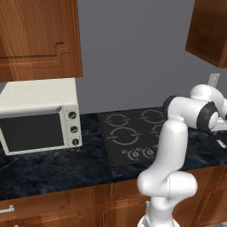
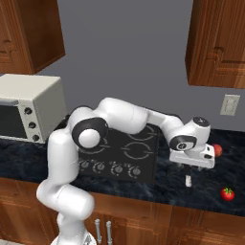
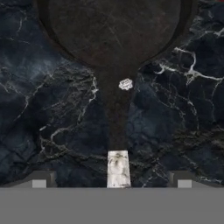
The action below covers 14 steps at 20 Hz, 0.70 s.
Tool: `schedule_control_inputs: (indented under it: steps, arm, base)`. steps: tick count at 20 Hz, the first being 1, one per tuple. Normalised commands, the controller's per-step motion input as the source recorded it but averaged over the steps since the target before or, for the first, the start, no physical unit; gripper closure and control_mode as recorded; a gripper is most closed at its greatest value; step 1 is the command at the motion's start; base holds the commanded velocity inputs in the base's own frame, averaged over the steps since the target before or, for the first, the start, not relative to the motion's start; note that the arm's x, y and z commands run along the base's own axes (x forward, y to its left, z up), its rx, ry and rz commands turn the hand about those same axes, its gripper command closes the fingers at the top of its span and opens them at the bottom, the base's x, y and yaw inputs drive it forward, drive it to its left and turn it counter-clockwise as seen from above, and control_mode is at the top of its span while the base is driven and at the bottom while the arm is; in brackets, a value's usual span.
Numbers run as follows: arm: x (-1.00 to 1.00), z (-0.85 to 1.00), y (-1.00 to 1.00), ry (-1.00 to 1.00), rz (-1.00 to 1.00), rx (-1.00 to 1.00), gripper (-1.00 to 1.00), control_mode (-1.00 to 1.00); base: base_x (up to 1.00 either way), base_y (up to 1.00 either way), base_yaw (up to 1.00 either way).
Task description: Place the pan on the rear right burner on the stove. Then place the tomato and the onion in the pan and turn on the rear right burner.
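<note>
A: Where is the tool (image 2: 188, 173), and in what state?

B: It hangs over the dark marble table (image 2: 167, 186) to the right of the stove (image 2: 119, 153), jaws spread wide and holding nothing. In the hand view its fingertips (image 3: 39, 180) stand either side of the pan's handle (image 3: 117, 127).

A: And the pan (image 3: 116, 30) itself?

B: It lies on the table just ahead of the tool, handle pointing back toward it, pale end nearest.

A: How is the grasp best made?

B: Likely descend straight, keep the handle centred between the jaws, and close on the dark shaft beyond the pale tip so the pan carries level.

A: Other task items?

B: The tomato (image 2: 228, 193) and what seems to be the onion (image 2: 217, 150) rest further right.
</note>
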Motion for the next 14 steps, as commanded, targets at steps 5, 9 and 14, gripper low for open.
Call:
schedule_control_inputs:
  steps: [5,9,14]
  arm:
    - [0.15,-0.18,-0.05,0.01,0.03,0.0,-1.0,-1.0]
    - [0.15,-0.17,-0.01,0.03,0.02,0.0,-1.0,-1.0]
    - [0.14,-0.22,0.0,0.04,0.02,0.0,-1.0,-1.0]
  base:
    - [0.0,0.0,0.0]
    - [0.0,0.0,0.0]
    - [0.0,0.0,0.0]
